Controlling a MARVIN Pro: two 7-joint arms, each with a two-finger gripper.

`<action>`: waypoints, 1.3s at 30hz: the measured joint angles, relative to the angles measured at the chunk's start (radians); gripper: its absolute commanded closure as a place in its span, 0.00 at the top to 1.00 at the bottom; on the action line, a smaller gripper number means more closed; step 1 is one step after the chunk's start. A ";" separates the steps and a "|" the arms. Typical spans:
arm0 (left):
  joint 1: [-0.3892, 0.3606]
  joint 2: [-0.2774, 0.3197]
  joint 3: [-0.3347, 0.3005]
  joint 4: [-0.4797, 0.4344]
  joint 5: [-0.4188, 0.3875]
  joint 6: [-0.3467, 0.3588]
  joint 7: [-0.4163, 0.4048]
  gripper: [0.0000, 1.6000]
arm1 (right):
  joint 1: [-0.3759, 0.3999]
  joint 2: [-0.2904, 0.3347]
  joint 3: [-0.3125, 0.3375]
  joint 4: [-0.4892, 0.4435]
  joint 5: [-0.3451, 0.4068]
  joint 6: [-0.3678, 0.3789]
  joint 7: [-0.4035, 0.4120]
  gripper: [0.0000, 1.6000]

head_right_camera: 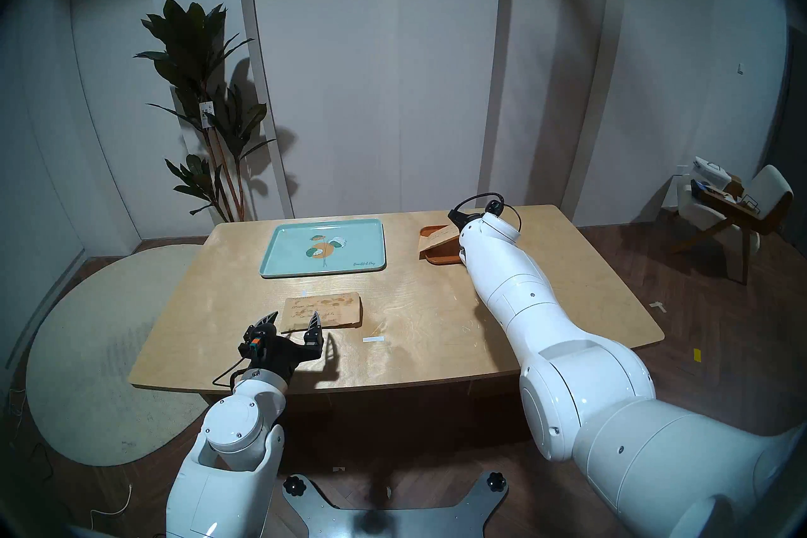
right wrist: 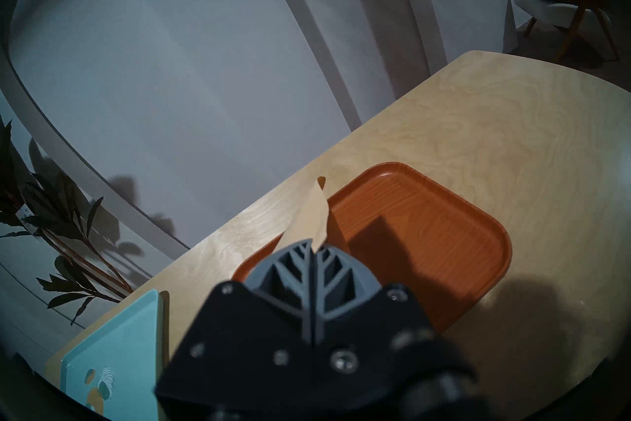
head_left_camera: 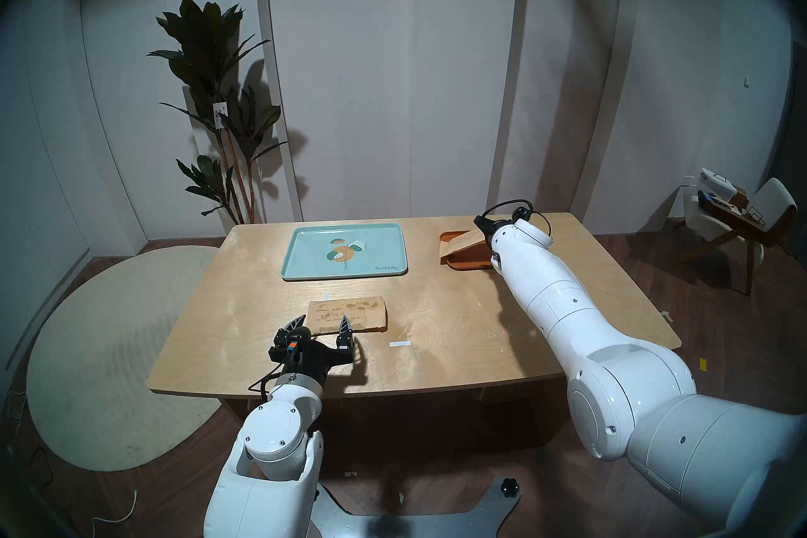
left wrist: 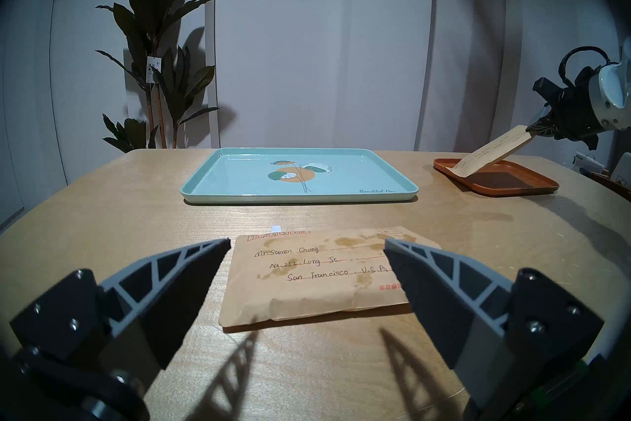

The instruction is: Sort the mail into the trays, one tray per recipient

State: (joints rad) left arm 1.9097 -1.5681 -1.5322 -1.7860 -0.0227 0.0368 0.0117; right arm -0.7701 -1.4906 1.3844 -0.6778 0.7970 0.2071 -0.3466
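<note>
**One letter lies flat, one letter hangs over the brown tray**

A tall plant (head_left_camera: 214, 105) stands on the floor behind the desk's (head_left_camera: 436, 349) far left corner. A pale round rug (head_left_camera: 109, 349) lies on the floor to the left.

The left pincer (head_left_camera: 321, 325) hangs low over the near edge of the desk, its two fingers spread wide with nothing between them. Just past its tips the spotted envelope (head_left_camera: 349, 312) lies flat on the desk. The desk around this letter is bare, except for a small white paper strip (head_left_camera: 400, 343) just to its right.

Farther back sits the mint tray (head_left_camera: 345, 251), with nothing in it. Open wood lies between it and the spotted envelope.

At the far right sits the orange-brown tray (left wrist: 505, 183). The right pincer (left wrist: 531, 130) is pinched tight on the top end of the plain envelope (left wrist: 491, 152). That letter slants down, and its low end is at the tray's left side. The big white right arm (head_left_camera: 567, 305) crosses over the right side of the desk.

A chair (head_left_camera: 733, 218) stands well off to the right.
</note>
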 measured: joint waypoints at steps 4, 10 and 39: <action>0.000 0.000 0.000 0.000 0.000 0.000 0.000 1.00 | 0.033 0.013 0.004 0.076 -0.005 -0.005 0.016 0.00; 0.000 0.000 0.000 0.000 0.000 0.000 0.000 1.00 | 0.082 0.038 0.015 0.171 -0.013 -0.014 0.038 0.00; 0.000 0.000 0.000 0.002 -0.001 0.000 0.000 1.00 | 0.225 0.007 -0.016 0.419 -0.059 -0.076 0.114 0.00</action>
State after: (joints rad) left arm 1.9092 -1.5679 -1.5322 -1.7843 -0.0238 0.0368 0.0116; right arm -0.5454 -1.4840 1.3680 -0.2583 0.7377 0.1308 -0.2329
